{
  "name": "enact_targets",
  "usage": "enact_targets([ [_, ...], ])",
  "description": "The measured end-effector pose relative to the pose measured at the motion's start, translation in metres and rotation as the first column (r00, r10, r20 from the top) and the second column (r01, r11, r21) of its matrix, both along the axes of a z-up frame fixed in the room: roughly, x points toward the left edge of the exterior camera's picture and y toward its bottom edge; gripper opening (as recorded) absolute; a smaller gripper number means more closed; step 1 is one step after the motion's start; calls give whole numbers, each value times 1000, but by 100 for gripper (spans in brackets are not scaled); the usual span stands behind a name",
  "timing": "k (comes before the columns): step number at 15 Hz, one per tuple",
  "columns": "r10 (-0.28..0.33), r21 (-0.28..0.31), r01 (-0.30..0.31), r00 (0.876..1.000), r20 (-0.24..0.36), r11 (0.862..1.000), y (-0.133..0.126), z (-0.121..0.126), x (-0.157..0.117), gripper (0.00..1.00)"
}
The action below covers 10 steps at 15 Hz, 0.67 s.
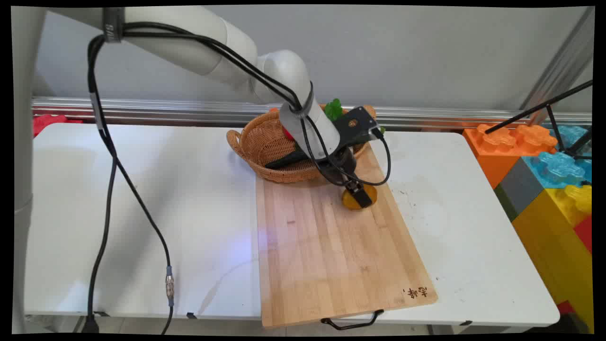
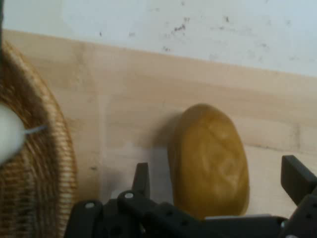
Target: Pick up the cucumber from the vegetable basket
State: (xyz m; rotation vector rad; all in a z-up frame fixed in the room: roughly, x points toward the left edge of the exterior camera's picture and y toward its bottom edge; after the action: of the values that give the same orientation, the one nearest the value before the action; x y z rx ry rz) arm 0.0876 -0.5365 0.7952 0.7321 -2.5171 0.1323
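A yellow-brown oval loaf-like object [image 1: 372, 193] [image 2: 210, 158] lies on the far part of a wooden cutting board [image 1: 331, 246] [image 2: 124, 89]. My gripper [image 1: 358, 193] [image 2: 220, 181] is down over it and open. One finger [image 2: 142, 177] stands on each side of the object with a small gap, not touching it. Just behind and left of the gripper is a wicker basket [image 1: 258, 144] [image 2: 47, 163]. It holds something green [image 1: 334, 109] and something red [image 1: 287, 134], both partly hidden by the arm.
The board lies on a white table [image 1: 142, 213], its black handle [image 1: 352, 323] over the near edge. Large toy blocks [image 1: 544, 166] stand off the table's right end, with a black tripod leg [image 1: 539, 108] above them. Black cables [image 1: 106, 199] hang at the left.
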Motion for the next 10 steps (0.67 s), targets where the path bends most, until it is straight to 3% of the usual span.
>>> enact_targets([
  [5, -50, -62, 50, 999, 3, 997, -5, 43, 20, 100],
  [10, -70, -172, 85, 994, 89, 981, -29, 84, 61, 100],
])
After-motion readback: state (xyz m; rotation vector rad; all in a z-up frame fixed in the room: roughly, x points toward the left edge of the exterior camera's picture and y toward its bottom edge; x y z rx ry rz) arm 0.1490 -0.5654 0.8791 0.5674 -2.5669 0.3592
